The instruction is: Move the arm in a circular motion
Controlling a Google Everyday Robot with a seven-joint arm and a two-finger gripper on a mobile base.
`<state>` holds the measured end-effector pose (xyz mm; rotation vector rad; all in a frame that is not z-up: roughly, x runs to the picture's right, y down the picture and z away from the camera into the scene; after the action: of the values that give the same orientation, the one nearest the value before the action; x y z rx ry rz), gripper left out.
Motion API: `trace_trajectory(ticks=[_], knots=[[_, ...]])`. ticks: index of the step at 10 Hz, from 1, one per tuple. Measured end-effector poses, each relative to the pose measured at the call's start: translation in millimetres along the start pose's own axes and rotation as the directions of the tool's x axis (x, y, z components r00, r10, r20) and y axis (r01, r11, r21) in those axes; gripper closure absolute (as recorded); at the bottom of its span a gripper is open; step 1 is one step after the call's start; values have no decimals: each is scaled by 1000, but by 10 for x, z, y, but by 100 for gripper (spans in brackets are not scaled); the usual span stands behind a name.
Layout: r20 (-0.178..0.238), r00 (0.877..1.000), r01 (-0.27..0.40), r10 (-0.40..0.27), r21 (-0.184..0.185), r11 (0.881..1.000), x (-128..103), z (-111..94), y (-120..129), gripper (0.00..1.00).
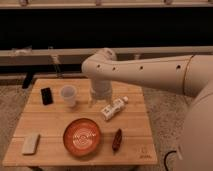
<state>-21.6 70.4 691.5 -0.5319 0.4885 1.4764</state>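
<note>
The cream-white arm reaches in from the right across the back of the wooden table. Its rounded elbow bends near the middle, and a short cylindrical wrist points down. The gripper hangs under the wrist, high above the table's back middle, between the clear cup and the white bottle. Nothing shows in it.
An orange plate sits front centre. A dark red object lies to its right, a pale sponge at front left, and a black phone at back left. A rail and dark wall run behind the table.
</note>
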Motion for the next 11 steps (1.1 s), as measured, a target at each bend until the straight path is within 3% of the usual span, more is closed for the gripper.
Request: trace_trajectory(ticks=[7,11], knots=[[5,1000,1,-1,7,1000,-118,-5,-141,35],[7,1000,6,-6,7,1000,-114,-14,-96,35]])
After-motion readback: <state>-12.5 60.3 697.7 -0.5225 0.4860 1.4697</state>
